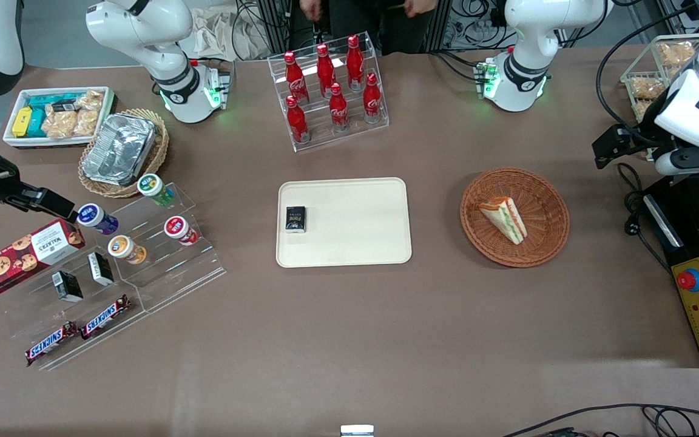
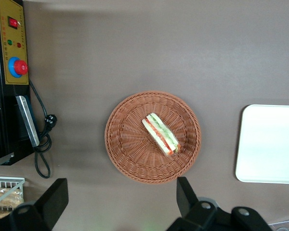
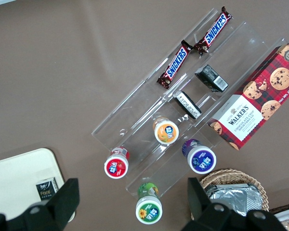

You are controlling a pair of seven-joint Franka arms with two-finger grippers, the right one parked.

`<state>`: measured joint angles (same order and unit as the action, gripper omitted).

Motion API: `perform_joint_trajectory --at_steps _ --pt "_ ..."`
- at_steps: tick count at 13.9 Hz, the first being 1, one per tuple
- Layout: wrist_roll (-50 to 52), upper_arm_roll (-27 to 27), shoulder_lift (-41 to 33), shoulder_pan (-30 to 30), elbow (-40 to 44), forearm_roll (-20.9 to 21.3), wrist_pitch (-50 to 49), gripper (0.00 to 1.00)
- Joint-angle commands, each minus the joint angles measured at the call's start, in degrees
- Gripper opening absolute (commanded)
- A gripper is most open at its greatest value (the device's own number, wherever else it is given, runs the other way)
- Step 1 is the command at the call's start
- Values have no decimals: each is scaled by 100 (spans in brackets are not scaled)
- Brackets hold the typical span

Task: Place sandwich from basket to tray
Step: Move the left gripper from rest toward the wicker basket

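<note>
The sandwich (image 1: 504, 218) (image 2: 160, 134), a white-bread wedge with green and orange-red filling, lies in the round reddish-brown basket (image 1: 545, 246) (image 2: 127, 144). The cream tray (image 1: 355, 233) (image 2: 269, 144) lies flat beside the basket, toward the parked arm's end of the table. A small black box (image 1: 295, 219) rests on the tray. My gripper (image 1: 619, 147) (image 2: 119, 197) hangs well above the table, off the basket's rim toward the working arm's end. It is open wide, with nothing between its fingers (image 2: 185, 192).
A black control box with a red button (image 1: 698, 300) (image 2: 14, 48) and a cable (image 2: 43, 144) lie near the working arm. A rack of cola bottles (image 1: 331, 91) stands farther from the front camera than the tray. An acrylic snack stand (image 1: 131, 261) and a foil-lined tan basket (image 1: 120, 150) sit toward the parked arm's end.
</note>
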<state>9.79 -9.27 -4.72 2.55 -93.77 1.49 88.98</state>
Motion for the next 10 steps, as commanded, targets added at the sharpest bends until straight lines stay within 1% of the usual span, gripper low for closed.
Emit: perform_joint_trajectory --at_steps 1,4,6,7,8,10 --pt "-74 -57 -134 53 -107 115 67 100" --pt "49 -57 -125 26 -159 150 41 100" --pt "416 -57 -143 17 -159 89 -21 100" --pt "810 -109 -178 -17 -246 97 -65 100" --pt "1310 -179 -265 -157 -386 150 -65 100" --pt "2312 -198 -449 -421 -755 115 -127 100"
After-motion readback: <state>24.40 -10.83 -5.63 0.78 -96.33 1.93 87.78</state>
